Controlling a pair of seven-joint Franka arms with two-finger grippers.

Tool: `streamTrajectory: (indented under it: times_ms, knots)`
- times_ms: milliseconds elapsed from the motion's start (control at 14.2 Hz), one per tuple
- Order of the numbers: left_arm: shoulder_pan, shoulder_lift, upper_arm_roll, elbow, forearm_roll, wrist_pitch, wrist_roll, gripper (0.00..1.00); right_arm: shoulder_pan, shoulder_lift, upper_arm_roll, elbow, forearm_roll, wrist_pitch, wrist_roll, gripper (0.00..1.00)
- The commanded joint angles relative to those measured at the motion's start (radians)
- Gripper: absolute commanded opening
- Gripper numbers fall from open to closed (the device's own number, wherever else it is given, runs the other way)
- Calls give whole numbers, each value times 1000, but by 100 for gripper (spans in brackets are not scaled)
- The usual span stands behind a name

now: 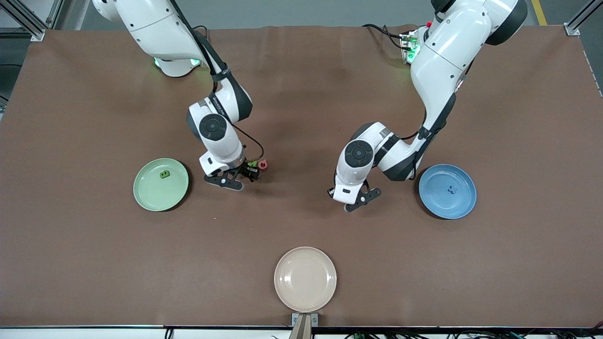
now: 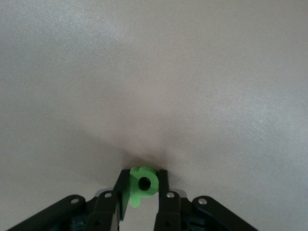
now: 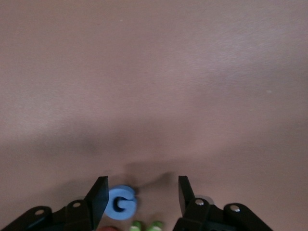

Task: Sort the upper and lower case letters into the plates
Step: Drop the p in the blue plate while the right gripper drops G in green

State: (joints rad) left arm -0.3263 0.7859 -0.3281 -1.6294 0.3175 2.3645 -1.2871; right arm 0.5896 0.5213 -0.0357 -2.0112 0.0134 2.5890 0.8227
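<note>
The pale green plate (image 1: 160,184) lies toward the right arm's end and holds a dark green letter (image 1: 164,174). The blue plate (image 1: 447,191) lies toward the left arm's end and holds a dark blue letter (image 1: 452,189). My left gripper (image 1: 354,200) is low over the bare table beside the blue plate. In the left wrist view it (image 2: 142,183) is shut on a light green letter p (image 2: 136,191). My right gripper (image 1: 240,176) is open, low beside the green plate. In the right wrist view its jaws (image 3: 142,190) stand around a blue letter G (image 3: 120,203), which lies against one finger.
A red letter (image 1: 263,165) and a green letter (image 1: 253,165) lie on the table right by the right gripper. A cream-beige plate (image 1: 305,279) sits empty near the table's front edge. The brown table (image 1: 301,94) stretches wide around both arms.
</note>
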Motion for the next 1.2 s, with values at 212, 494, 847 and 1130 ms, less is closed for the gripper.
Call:
streamTrajectory:
  times_ms: [212,494,847,1130]
  knots:
    - [65,-127,-2,-84,25,-14,5,11,36,26,-10,34,5,-6,41,66]
    - [177,-281,-8,-249,25,-22,176,11,64,40,-12,32,5,-7,61,66]
    - [331,-427,-11,-463,25,7,440,11,69,45,-12,29,5,-12,62,46]
    - [435,-452,-9,-567,47,120,578,11,62,43,-12,28,3,-18,59,14]
